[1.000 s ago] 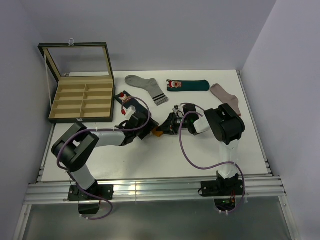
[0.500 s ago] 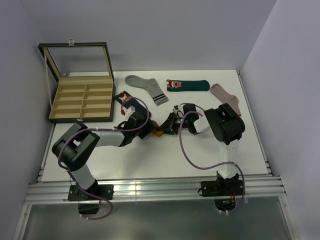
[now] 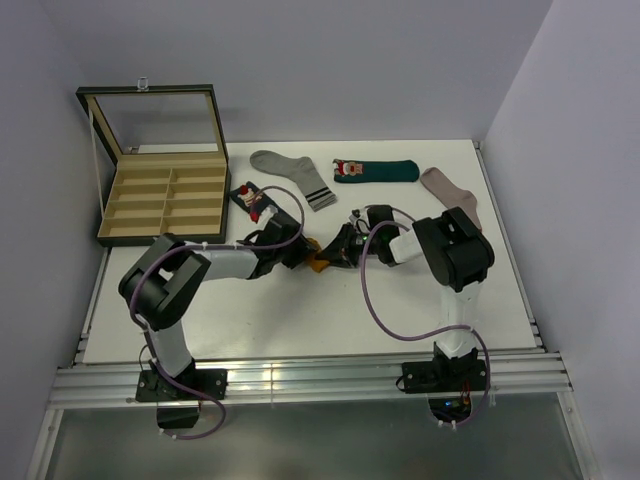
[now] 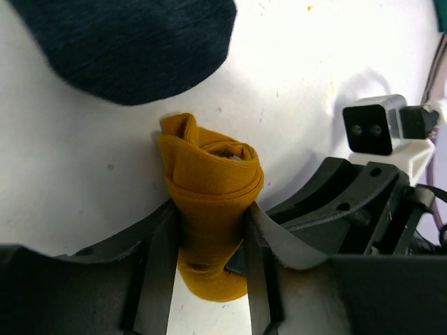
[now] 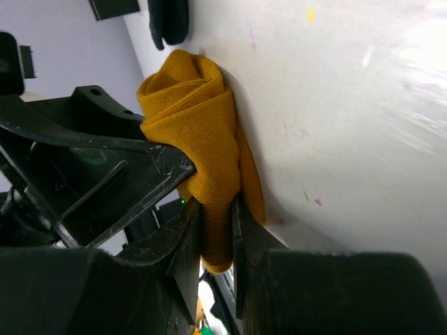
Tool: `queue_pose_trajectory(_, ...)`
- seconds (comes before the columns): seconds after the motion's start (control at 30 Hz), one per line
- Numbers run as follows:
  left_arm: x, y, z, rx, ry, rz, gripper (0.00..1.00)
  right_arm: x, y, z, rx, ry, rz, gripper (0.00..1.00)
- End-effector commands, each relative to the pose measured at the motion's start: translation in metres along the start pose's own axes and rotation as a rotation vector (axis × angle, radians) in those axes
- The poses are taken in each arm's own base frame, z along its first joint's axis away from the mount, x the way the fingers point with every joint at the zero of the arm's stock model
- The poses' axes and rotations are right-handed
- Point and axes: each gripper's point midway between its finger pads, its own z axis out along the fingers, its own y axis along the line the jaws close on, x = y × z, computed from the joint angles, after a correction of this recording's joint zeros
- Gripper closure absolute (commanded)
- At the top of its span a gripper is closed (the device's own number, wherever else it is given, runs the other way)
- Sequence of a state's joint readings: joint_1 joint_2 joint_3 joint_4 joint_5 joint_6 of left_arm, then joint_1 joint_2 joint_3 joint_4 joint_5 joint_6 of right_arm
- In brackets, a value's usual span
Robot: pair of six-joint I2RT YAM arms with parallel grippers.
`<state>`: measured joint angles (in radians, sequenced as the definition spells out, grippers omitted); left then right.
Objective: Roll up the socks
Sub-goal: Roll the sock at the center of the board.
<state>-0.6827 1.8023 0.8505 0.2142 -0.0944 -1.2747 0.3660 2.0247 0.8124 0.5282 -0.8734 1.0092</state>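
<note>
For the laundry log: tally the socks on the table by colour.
mustard-orange sock, rolled: 1
navy sock: 1
dark teal sock: 1
grey sock: 1
pinkish-beige sock: 1
Total: 5 socks

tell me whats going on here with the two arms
Both arms are working on one sock in the middle of the table. The left gripper and the right gripper each pinch the mustard-orange sock, which is wound into a tight roll between them. The navy sock lies just beyond it, partly hidden by the left arm, and the dark teal sock lies flat and unrolled near the far edge.
</note>
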Motion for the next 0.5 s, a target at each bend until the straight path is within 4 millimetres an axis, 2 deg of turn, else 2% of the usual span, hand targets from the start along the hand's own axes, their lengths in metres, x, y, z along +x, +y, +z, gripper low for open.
queue_pose_trajectory(0.0, 0.038, 0.113, 0.002, -0.398, 0.142, 0.105, 0.60, 0.026, -0.090, -0.009, 0.338, -0.011, 0.133, 0.76)
queue_pose_trajectory(0.13, 0.042, 0.117, 0.007, -0.462, 0.173, 0.157, 0.61, 0.020, -0.087, -0.014, 0.367, -0.043, 0.086, 0.68)
queue_pose_trajectory(0.17, 0.043, 0.113, 0.010, -0.464, 0.177, 0.168, 0.61, 0.020, -0.087, -0.017, 0.380, -0.045, 0.083, 0.66)
queue_pose_trajectory(0.23, 0.046, 0.117, 0.008, -0.497, 0.193, 0.203, 0.61, 0.012, -0.080, -0.023, 0.397, -0.089, 0.034, 0.62)
queue_pose_trajectory(0.37, 0.049, 0.114, 0.015, -0.528, 0.217, 0.256, 0.60, 0.004, -0.073, -0.043, 0.479, -0.160, -0.034, 0.60)
queue_pose_trajectory(0.4, 0.048, 0.113, 0.016, -0.533, 0.220, 0.268, 0.60, 0.000, -0.063, -0.050, 0.481, -0.189, -0.067, 0.60)
queue_pose_trajectory(0.43, 0.050, 0.116, 0.013, -0.553, 0.233, 0.293, 0.60, -0.008, -0.063, -0.057, 0.513, -0.232, -0.109, 0.60)
queue_pose_trajectory(0.47, 0.048, 0.110, 0.017, -0.551, 0.225, 0.306, 0.60, -0.003, -0.068, -0.065, 0.559, -0.226, -0.107, 0.60)
